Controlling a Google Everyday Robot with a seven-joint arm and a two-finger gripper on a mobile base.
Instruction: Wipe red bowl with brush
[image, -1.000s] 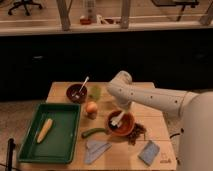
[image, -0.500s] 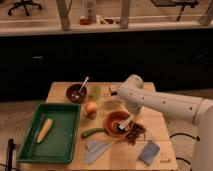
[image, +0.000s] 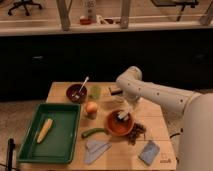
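The red bowl (image: 119, 125) sits on the wooden table, right of centre. Inside it the brush (image: 123, 116) leans with its pale handle up and its dark head toward the bowl's upper right. My gripper (image: 122, 110) reaches down from the white arm's elbow (image: 130, 80) and is shut on the brush, just above the bowl's far rim. The fingers themselves are mostly hidden by the wrist.
A dark maroon bowl with a white spoon (image: 76, 93) and a green cup (image: 95, 92) stand at the back. An orange fruit (image: 91, 107), a green pepper (image: 94, 132), a grey cloth (image: 96, 149), a blue sponge (image: 149, 152) and a green tray (image: 60, 150) holding corn (image: 45, 130) surround the bowl.
The arm's elbow has swung to the right and the brush has shifted a little rightward and toward the far side inside the red bowl. The bowl has stayed put.
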